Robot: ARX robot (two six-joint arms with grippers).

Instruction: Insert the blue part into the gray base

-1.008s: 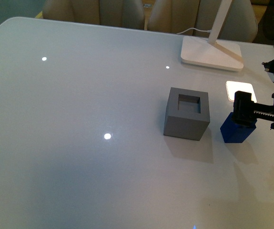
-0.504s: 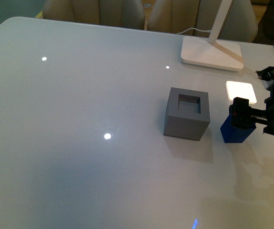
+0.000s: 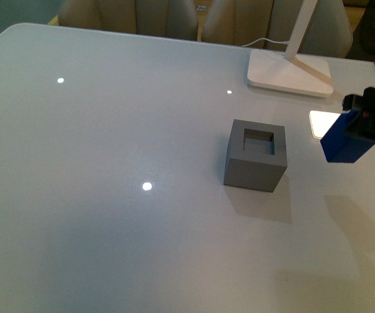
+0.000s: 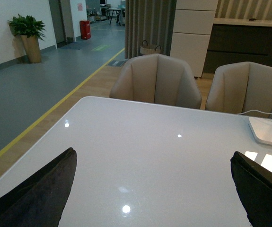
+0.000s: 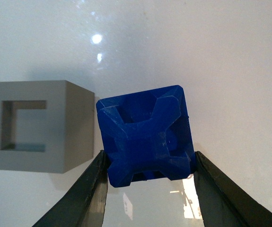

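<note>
The right end effector is gripping the blue block, apparently clear of the counter; square it over the hole in the gray cube before lowering.

The right gripper, in the air at the right edge of the front view, clamps the blue part between both fingers. The left gripper has its fingers wide apart.
</note>
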